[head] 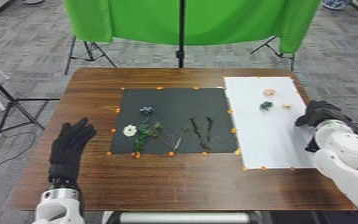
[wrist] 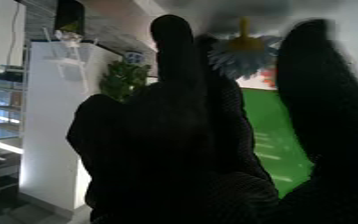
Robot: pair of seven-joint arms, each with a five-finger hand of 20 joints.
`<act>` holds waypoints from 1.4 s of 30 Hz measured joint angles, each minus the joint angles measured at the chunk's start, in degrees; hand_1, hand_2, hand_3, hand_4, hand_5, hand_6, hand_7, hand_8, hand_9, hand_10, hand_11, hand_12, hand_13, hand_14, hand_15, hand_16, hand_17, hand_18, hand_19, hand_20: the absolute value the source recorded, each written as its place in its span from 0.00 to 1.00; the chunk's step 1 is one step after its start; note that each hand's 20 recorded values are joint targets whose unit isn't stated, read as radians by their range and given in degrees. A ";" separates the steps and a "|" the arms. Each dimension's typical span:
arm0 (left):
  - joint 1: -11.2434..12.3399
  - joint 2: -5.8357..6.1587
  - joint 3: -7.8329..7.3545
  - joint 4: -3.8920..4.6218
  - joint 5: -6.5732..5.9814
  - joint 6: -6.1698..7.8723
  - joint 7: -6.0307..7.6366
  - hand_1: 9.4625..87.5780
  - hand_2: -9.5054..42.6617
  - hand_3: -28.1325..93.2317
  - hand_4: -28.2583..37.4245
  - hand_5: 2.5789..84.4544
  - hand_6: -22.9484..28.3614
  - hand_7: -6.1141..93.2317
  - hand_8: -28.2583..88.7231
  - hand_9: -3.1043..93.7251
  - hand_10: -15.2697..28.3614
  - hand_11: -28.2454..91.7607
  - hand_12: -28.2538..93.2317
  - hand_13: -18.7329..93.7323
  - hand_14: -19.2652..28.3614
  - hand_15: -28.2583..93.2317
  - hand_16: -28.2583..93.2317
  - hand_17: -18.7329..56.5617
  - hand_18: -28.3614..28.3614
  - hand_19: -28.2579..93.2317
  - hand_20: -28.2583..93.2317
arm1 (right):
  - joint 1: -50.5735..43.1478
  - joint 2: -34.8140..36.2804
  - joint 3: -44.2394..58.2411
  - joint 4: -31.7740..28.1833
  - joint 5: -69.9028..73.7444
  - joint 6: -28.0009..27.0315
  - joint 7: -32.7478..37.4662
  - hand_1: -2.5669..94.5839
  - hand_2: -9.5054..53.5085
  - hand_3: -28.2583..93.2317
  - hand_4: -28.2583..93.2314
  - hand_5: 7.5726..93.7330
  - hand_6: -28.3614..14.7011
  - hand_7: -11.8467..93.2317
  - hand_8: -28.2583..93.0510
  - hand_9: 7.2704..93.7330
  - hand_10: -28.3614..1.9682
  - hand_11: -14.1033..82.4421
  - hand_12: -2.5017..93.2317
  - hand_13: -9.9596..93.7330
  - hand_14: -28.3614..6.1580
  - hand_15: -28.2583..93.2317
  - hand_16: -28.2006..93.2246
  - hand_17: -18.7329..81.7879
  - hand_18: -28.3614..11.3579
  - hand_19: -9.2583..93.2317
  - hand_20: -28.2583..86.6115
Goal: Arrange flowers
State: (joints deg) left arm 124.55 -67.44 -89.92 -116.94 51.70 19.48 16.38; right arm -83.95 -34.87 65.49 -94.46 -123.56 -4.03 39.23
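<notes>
Gloved in black cloth, my right hand (head: 316, 115) is open with nothing in it, at the right edge of the long white sheet (head: 257, 137) on the brown wooden counter (head: 175, 182), where a small blue flower (head: 266, 105), a pink flower (head: 270, 92) and a peach flower (head: 287, 105) are. I think the job now is to set flowers out on the sheet, so next I should go over to the dark square mat (head: 198, 100) and softly pick up the round white flower (head: 129, 130) by its stem. My left hand (head: 72, 145) is open too, just beside the mat.
</notes>
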 measured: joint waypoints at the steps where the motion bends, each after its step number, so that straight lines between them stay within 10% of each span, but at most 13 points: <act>1: 0.00 0.00 0.00 0.00 0.00 0.00 0.00 0.14 0.44 0.74 0.00 0.51 0.60 0.14 0.20 0.45 0.69 0.40 0.34 0.42 0.79 0.48 0.22 0.27 0.71 0.33 0.37 | 0.00 0.00 -0.32 0.08 -0.14 1.44 -0.22 0.61 0.00 0.69 0.10 0.79 0.68 0.31 0.30 0.93 0.65 0.29 0.47 0.94 0.72 0.78 0.52 0.83 0.40 1.00 0.80; 8: 0.04 -0.04 0.00 -0.04 0.00 -0.03 0.00 0.14 0.43 0.74 0.00 0.51 0.60 0.14 0.20 0.45 0.69 0.40 0.34 0.42 0.78 0.47 0.22 0.27 0.72 0.33 0.37 | 0.03 -0.07 -5.19 2.32 -3.27 17.50 -2.89 0.64 0.00 0.70 0.10 0.85 0.68 0.33 0.32 0.98 0.67 0.29 0.47 0.96 0.75 0.77 0.52 0.85 0.41 1.00 0.81; 21: 0.26 -0.05 -0.03 -0.17 -0.17 0.00 0.15 0.14 0.48 0.69 0.00 0.51 0.60 0.14 0.20 0.45 0.70 0.40 0.34 0.42 0.79 0.47 0.22 0.27 0.72 0.33 0.37 | 16.16 0.87 -19.83 -12.13 4.40 16.72 -10.97 0.64 0.00 0.71 0.10 0.85 0.67 0.33 0.33 0.98 0.67 0.29 0.48 0.96 0.75 0.77 0.52 0.85 0.42 1.00 0.81; 31: -0.24 0.00 0.52 -0.08 -0.26 -0.05 0.13 0.12 0.52 0.69 0.00 0.51 0.60 0.14 0.20 0.45 0.70 0.40 0.34 0.42 0.79 0.48 0.22 0.27 0.72 0.33 0.37 | 37.81 -15.38 -44.40 -6.27 7.88 11.46 -20.98 0.63 0.00 0.71 0.10 0.84 0.68 0.33 0.33 0.97 0.66 0.30 0.48 0.96 0.76 0.77 0.53 0.84 0.42 1.00 0.81; 42: -0.17 0.27 0.77 -0.19 -0.51 -0.08 0.32 0.12 0.49 0.71 0.00 0.51 0.60 0.14 0.20 0.45 0.70 0.40 0.34 0.42 0.79 0.48 0.22 0.27 0.72 0.33 0.37 | 41.06 -26.09 -51.25 -4.35 6.36 7.66 -21.21 0.62 0.00 0.72 0.09 0.82 0.69 0.35 0.31 0.94 0.66 0.27 0.51 0.94 0.74 0.77 0.53 0.83 0.43 1.00 0.81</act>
State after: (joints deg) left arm 124.38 -67.17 -89.14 -117.13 51.18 19.40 16.70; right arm -42.89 -60.96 14.23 -98.81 -117.20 3.63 18.02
